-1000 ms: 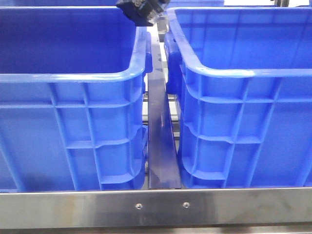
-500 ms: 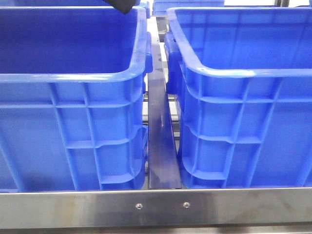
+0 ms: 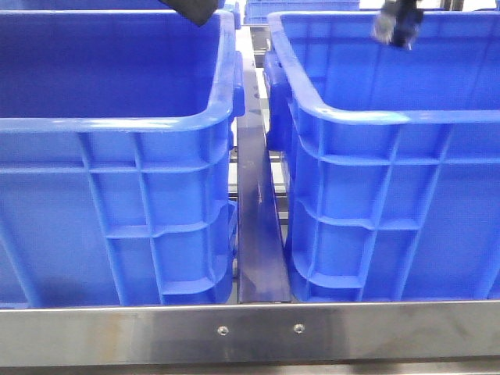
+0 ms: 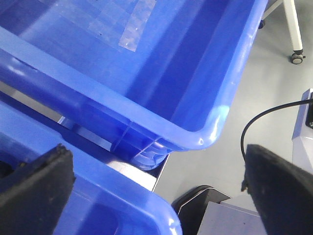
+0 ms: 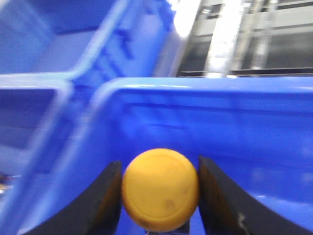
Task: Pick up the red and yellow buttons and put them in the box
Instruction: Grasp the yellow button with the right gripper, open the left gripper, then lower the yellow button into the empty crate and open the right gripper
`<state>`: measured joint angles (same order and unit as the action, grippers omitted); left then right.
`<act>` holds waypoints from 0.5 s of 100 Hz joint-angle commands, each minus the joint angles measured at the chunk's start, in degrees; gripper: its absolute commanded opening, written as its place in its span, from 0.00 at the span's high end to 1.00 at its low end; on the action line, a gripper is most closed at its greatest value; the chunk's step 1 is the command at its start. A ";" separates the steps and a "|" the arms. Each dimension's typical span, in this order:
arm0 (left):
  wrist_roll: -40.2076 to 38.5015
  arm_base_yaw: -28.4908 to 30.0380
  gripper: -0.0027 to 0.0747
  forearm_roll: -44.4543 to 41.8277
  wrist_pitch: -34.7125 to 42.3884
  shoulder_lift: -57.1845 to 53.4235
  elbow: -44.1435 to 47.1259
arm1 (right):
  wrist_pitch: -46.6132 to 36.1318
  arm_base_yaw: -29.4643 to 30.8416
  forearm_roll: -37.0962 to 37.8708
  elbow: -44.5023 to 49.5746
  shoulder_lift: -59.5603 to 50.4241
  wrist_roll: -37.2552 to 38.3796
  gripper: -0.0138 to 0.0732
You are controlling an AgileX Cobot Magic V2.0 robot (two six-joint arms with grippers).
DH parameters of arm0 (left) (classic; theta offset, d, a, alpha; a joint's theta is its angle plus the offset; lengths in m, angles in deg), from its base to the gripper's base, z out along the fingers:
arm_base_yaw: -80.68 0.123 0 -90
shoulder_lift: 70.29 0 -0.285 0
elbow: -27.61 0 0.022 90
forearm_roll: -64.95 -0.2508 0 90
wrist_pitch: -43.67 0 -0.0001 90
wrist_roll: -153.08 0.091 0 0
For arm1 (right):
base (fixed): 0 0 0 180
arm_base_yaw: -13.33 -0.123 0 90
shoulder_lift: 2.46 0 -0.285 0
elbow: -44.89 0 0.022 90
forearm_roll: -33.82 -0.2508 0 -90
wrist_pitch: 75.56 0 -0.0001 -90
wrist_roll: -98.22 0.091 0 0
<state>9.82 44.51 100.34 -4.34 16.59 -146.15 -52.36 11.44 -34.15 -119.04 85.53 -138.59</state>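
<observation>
Right hand pinching the yellow button between both fingers, cap facing the wrist camera, carried high above the right box near its far wall in the front view. Left hand spread wide, nothing between the fingers, hanging over the rounded corner of a farther crate with bare floor beyond; barely a dark corner of it at the top of the front view. Main risk, as a judgement: a smooth domed cap held only by its sides, likely to slip or twist out during a quick swing, and the blur in the right wrist view hints at speed. Released near a rim rather than well inside, likely to bounce off the thick rolled edge and drop into the gap with the metal rail between the crates, hard to reach there. Also uncertain which crate counts as the target, so a drop into the wrong one possible. Red button not visible anywhere; impossible to tell whether already placed or not yet picked. Count: one yellow button, zero red buttons in sight; two large blue crates across the front, left box and right, plus further blue crates behind, number unclear; two hands. No tabletop surface visible under the crates, only a steel frame bar in front.
</observation>
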 commanded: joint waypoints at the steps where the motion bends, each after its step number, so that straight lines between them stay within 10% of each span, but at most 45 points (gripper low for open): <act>1: 0.12 -0.54 0.12 2.56 2.09 -1.98 -2.08 | -4.70 -0.45 -1.57 -2.03 0.76 -5.94 0.61; 50: 0.01 -0.54 0.12 2.67 2.04 -1.98 -2.08 | -15.38 -2.33 -1.77 -6.18 13.98 -13.16 0.61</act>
<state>9.82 44.51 100.34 -4.34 16.59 -146.15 -65.55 9.09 -34.61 -122.11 100.02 -150.86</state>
